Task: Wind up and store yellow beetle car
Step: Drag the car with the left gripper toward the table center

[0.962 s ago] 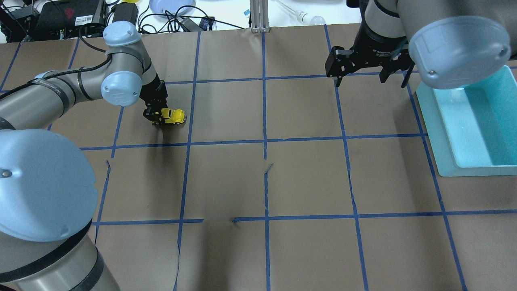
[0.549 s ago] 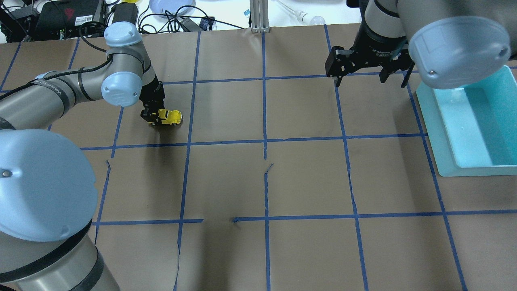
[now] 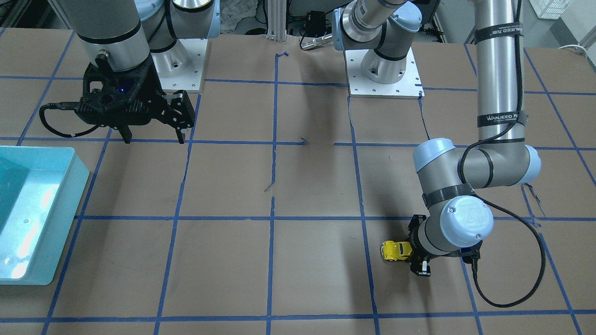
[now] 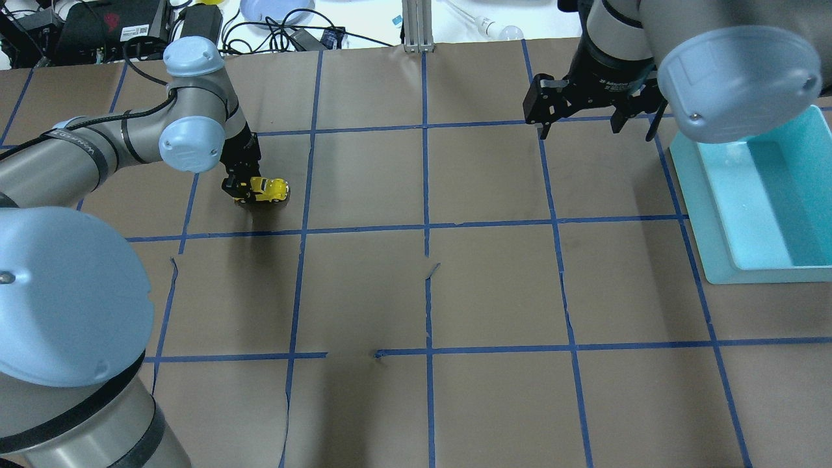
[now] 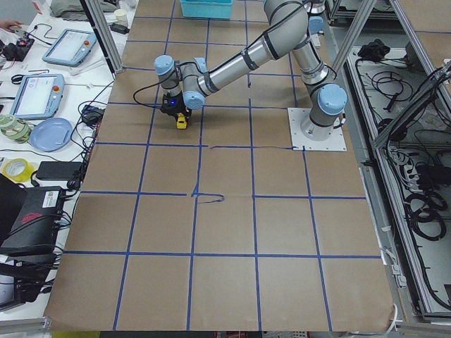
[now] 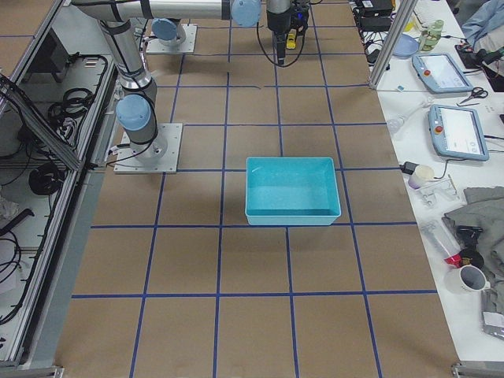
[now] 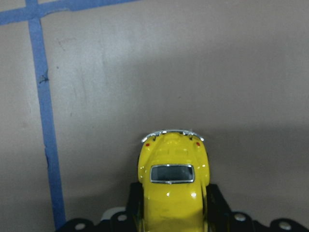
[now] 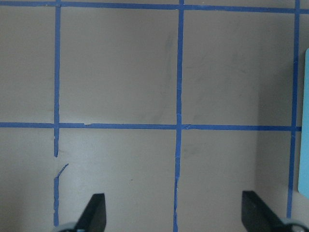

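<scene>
The yellow beetle car (image 4: 269, 189) rests on the brown table paper at the far left. It also shows in the front view (image 3: 396, 251), the left wrist view (image 7: 174, 186) and the exterior left view (image 5: 182, 122). My left gripper (image 4: 242, 190) is shut on the car's front half, low at the table. Its dark fingers (image 7: 221, 205) flank the car body. My right gripper (image 4: 595, 129) is open and empty, hanging above the table at the far right, beside the bin. Its fingertips (image 8: 95, 212) show spread wide.
A turquoise bin (image 4: 767, 195) stands at the right edge, also in the front view (image 3: 32, 214) and the exterior right view (image 6: 291, 189). Blue tape lines (image 4: 426, 227) grid the paper. Cables, tablets and clutter lie beyond the far edge (image 4: 130, 26).
My left gripper has dragged the yellow car slightly leftward across the table over the last second. The right arm has not moved.
</scene>
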`<state>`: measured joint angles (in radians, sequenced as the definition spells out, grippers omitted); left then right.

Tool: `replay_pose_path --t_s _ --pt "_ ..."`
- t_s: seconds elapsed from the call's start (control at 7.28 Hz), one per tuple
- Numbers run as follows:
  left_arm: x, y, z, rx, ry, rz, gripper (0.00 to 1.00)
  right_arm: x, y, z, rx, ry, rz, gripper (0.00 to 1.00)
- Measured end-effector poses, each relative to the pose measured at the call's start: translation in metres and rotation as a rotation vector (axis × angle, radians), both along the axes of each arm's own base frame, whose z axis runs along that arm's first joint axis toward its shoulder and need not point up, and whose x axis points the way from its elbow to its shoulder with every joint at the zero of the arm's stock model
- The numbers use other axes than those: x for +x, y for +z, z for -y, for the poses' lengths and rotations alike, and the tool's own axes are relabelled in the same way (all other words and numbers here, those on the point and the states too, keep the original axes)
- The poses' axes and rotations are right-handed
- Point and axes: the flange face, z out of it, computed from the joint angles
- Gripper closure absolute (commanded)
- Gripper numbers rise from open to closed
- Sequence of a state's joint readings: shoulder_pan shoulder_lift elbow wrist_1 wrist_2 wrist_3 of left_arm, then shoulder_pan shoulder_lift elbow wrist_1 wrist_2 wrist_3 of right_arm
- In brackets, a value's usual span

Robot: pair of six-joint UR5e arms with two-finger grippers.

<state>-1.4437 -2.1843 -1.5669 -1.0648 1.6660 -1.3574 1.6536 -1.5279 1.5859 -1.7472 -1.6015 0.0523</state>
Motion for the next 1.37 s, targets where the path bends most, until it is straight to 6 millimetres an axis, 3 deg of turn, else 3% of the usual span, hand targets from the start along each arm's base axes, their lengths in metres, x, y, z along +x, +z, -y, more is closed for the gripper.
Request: replay_pose_path --t_s 1.37 --pt "0.028 -0.003 -0.001 0.015 -0.020 0.011 1.00 0.000 0.000 0.000 0.000 -0.001 0.000 0.00"
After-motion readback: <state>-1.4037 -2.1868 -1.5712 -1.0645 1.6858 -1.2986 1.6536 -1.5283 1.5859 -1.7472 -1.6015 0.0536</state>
